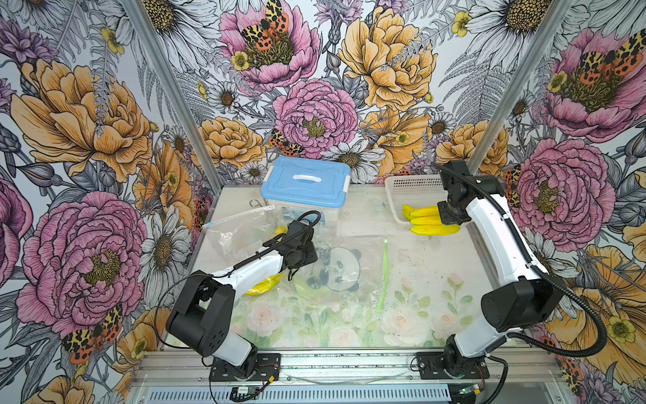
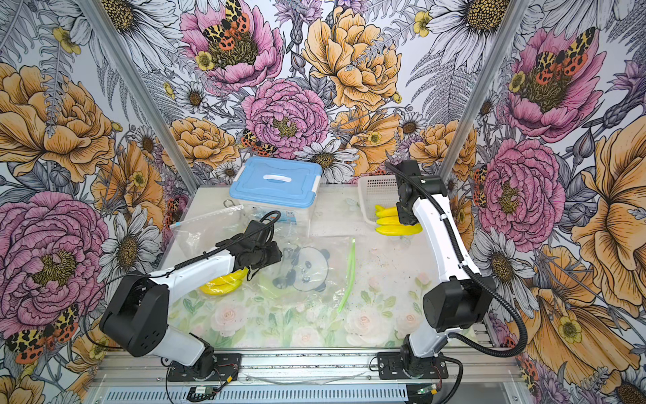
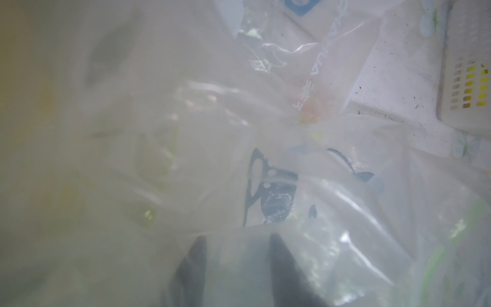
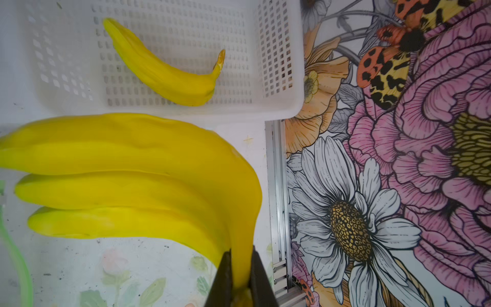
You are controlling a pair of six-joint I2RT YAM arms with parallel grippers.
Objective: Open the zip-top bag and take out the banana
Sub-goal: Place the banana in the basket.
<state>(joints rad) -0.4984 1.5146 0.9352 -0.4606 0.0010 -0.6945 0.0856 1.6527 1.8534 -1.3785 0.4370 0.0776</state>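
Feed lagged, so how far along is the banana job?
Done: the yellow banana bunch is out, pinched at its stem by the right gripper beside the white mesh basket. In hand: the left gripper sits under the film of the clear panda-print zip bag, grip unclear. Left: likely setting the bunch down.

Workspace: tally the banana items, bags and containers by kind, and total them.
Zip-top bags: 2, the panda bag and the plain bag
Banana bunches: 2, the held bunch and the loose bunch
Single bananas: 1, the basket banana
Lidded boxes: 1, the blue-lidded box
Baskets: 1, the white basket
Total: 7
A yellow scrap near the plain bag is too hidden to count.
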